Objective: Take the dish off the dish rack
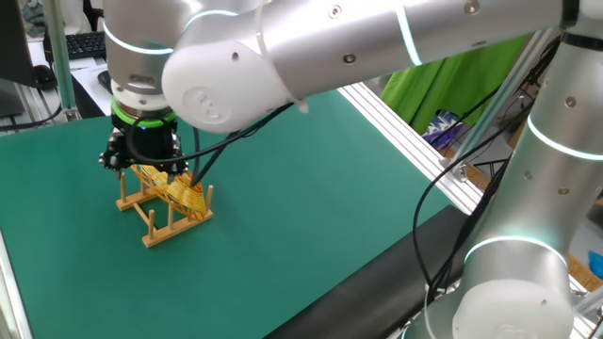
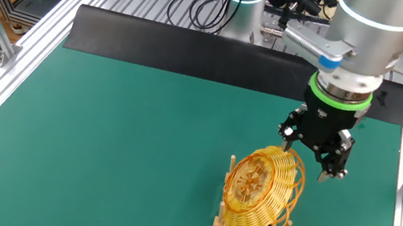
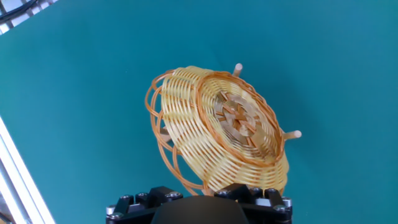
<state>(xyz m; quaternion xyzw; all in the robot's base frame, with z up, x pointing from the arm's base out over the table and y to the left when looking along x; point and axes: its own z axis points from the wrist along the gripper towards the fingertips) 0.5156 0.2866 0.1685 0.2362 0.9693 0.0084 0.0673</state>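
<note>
Green table (image 2: 105,120), dish (image 2: 262,188) standing in dish rack (image 1: 160,221), hand (image 2: 323,154) beside it

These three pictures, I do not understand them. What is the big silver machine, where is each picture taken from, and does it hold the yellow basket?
The silver machine is a robot arm; its black hand grasps things. Two pictures come from fixed cameras on different sides of the green table. The third comes from a camera on the hand, looking down along its fingers. On the table stands a small light-wood dish rack with upright pegs. A round golden-yellow woven wicker dish stands on edge in it. The hand is just above and beside the dish; it does not grip it.
</note>
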